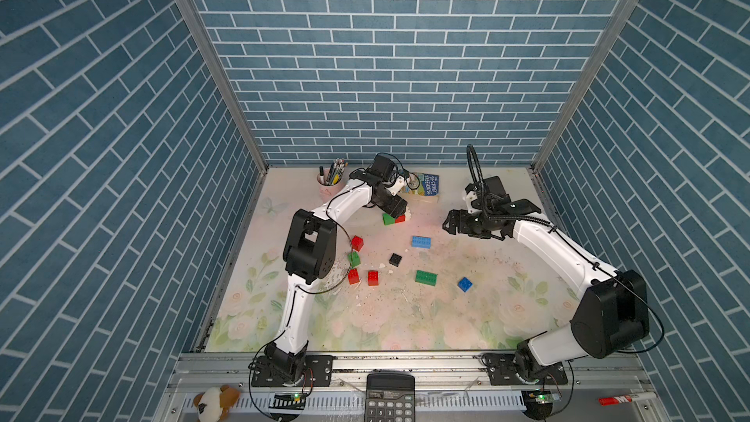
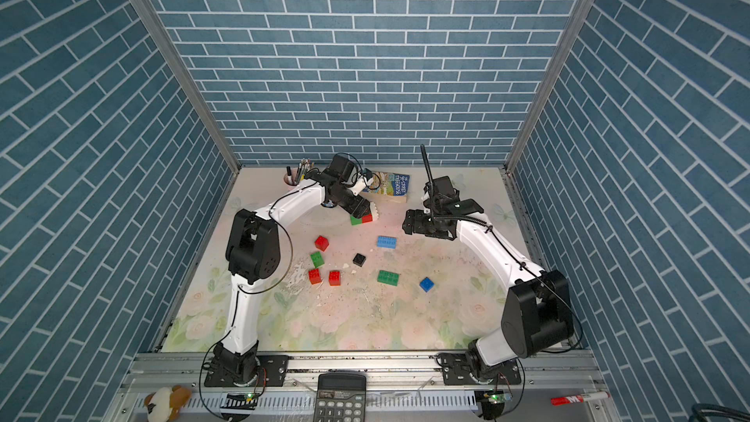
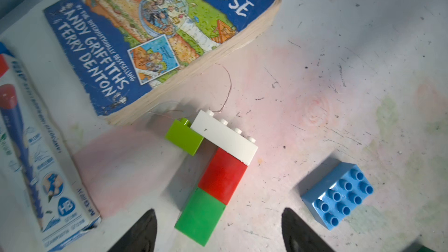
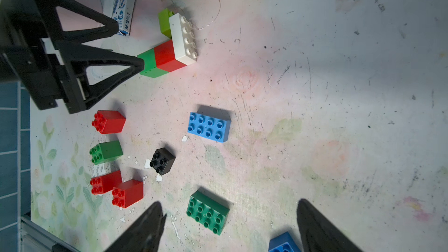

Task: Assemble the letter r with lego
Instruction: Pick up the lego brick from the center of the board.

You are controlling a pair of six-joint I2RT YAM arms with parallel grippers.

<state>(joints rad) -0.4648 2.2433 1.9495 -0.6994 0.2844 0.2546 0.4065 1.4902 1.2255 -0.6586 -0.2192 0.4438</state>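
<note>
Far side of desk (image 3: 339,69): joined lego (image 3: 223,173) (green, red, white, lime) lies flat just beside book (image 3: 157,32). At its green end, left jaws wide apart, empty. Near loose bricks (image 4: 209,127), right jaws spread, gripping nothing.
</note>
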